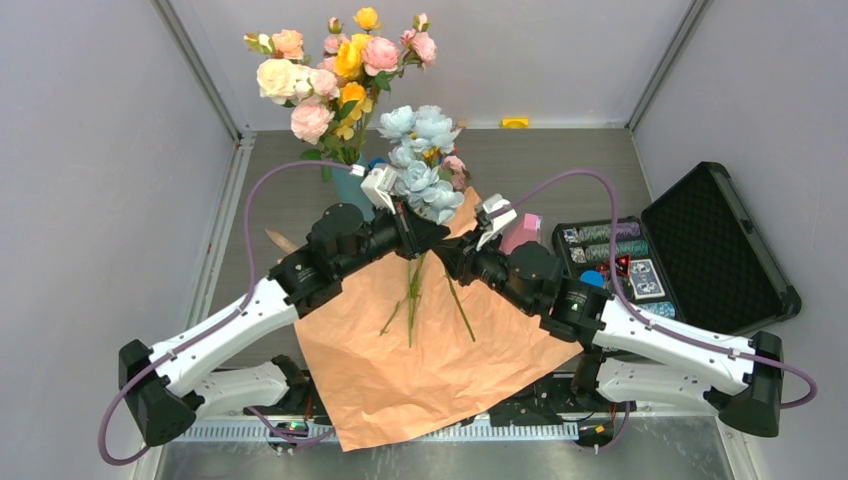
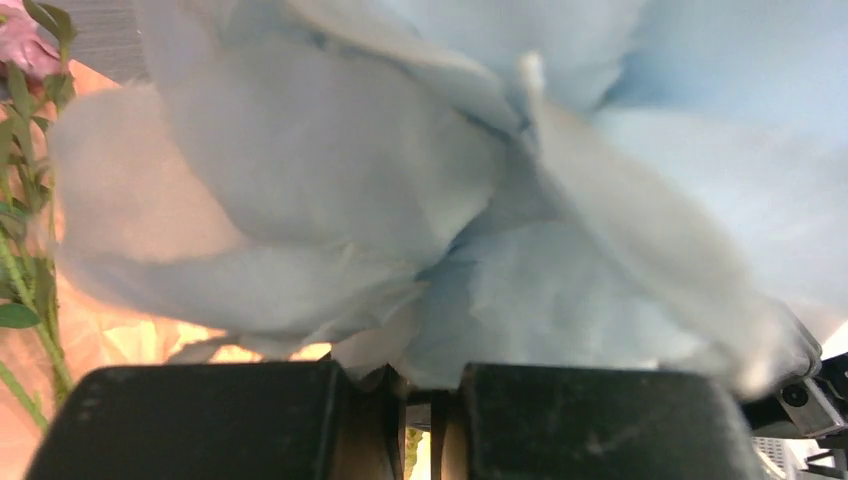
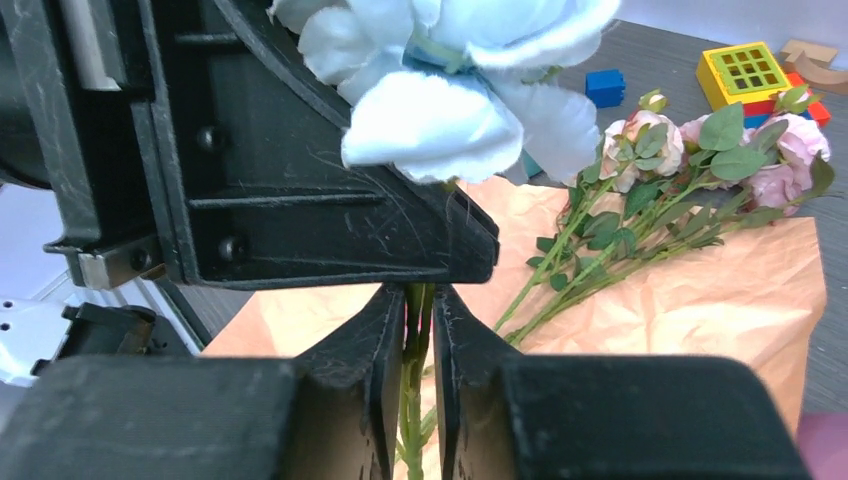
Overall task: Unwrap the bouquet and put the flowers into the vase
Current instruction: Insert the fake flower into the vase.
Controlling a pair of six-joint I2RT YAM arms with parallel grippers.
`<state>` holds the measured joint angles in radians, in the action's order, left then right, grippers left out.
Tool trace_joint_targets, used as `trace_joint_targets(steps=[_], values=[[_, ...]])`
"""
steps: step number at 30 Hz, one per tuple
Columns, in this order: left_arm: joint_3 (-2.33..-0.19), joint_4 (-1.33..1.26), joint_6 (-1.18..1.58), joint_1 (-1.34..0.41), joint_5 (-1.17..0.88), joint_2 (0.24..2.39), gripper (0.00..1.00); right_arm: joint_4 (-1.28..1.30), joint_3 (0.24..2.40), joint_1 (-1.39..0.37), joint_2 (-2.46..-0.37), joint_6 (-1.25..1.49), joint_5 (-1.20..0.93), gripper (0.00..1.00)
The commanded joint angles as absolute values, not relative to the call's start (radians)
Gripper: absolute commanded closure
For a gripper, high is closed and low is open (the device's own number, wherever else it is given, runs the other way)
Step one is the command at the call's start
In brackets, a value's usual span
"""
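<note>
Tan paper (image 1: 400, 380) lies on a grey, perhaps wooden table (image 1: 570, 165) between walls (image 1: 100, 150).

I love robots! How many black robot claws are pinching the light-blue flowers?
1. The left gripper pinches the pale-blue fabric flowers just under the blooms; the right gripper is letting go of their green stem lower down.

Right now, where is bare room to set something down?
Bare table lies at the back right, between the pale-blue flowers and the black case. The near half of the kraft paper is also bare. Crowded: the middle, where the left gripper holds those flowers and the right gripper is letting go, by the vase.
</note>
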<state>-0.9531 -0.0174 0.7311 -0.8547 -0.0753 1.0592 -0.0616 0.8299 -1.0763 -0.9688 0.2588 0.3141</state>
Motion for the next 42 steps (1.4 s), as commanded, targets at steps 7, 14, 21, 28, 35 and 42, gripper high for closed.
trace_joint_targets(steps=[7, 14, 21, 28, 35, 42], values=[[-1.29, 0.324, 0.342, -0.848, -0.133, 1.105, 1.0, -0.061, 0.764, -1.077, -0.848, 0.22, 0.418, 0.34], [-1.472, 0.407, 0.205, -0.607, -0.6, 1.177, 1.0, -0.054, 0.677, -1.063, -0.782, 0.214, 0.491, 0.23], [-1.739, 0.56, 0.066, -0.387, -0.943, 1.328, 1.0, -0.063, 0.59, -0.996, -0.687, 0.22, 0.457, 0.2], [-2.037, 0.899, -0.216, -0.369, -0.855, 1.536, 1.0, -0.03, 0.545, -0.96, -0.626, 0.223, 0.446, 0.2], [-2.01, 0.781, -0.345, -0.37, -0.624, 1.511, 1.0, -0.075, 0.518, -0.942, -0.644, 0.238, 0.441, 0.2], [-2.002, 0.682, -0.422, -0.367, -0.55, 1.508, 1.0, -0.124, 0.523, -0.929, -0.722, 0.26, 0.43, 0.2]])
